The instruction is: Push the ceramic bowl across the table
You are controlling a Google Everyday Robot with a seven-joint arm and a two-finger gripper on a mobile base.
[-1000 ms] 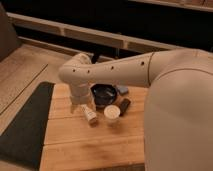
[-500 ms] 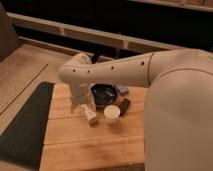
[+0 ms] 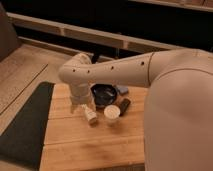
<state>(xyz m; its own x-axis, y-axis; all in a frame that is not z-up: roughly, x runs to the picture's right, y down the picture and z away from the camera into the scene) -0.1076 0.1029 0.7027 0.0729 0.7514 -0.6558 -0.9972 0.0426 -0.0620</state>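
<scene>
The dark blue-black ceramic bowl (image 3: pixel 105 93) sits on the bamboo table (image 3: pixel 85 142) near its far edge. My gripper (image 3: pixel 89 114) hangs from the white arm just left of and in front of the bowl, its pale fingers well above the tabletop. A small white paper cup (image 3: pixel 111 114) stands in front of the bowl, right of the gripper. A flat dark rectangular object (image 3: pixel 124 106) lies right of the cup.
My large white arm (image 3: pixel 175 100) fills the right side and hides that part of the table. A dark mat (image 3: pixel 22 125) lies on the floor left of the table. A bluish item (image 3: pixel 122 90) lies behind the bowl at right.
</scene>
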